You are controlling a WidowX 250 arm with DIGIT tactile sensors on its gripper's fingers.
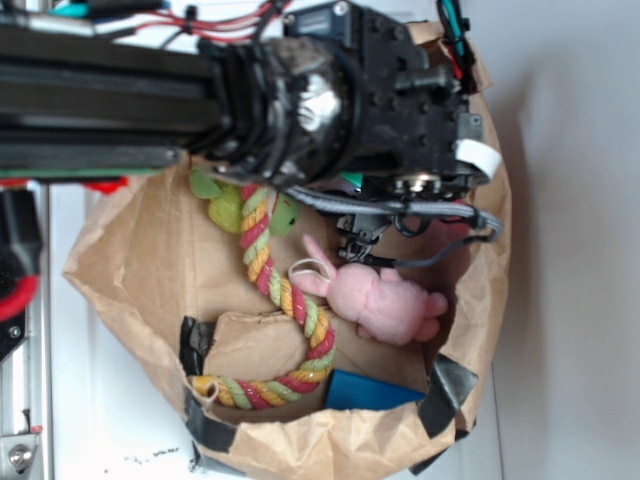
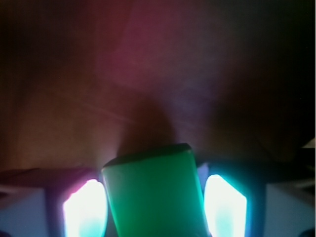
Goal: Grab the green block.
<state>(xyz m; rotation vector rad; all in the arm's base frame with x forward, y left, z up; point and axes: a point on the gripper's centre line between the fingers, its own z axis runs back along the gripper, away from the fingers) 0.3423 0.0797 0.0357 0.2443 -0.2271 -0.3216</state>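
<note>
Exterior view, left to right: one brown paper bag; inside it one fuzzy light-green plush toy, one braided rope toy, one pink plush bunny and one blue block. The arm's wrist housing hangs over the bag's mouth, hiding the jaws; a sliver of green shows beneath it.

Wrist view, left to right: one glowing finger, one green block, a second glowing finger. The gripper holds the green block, which fills the gap between the jaws, both fingers close against its sides, over a dim brownish background.
</note>
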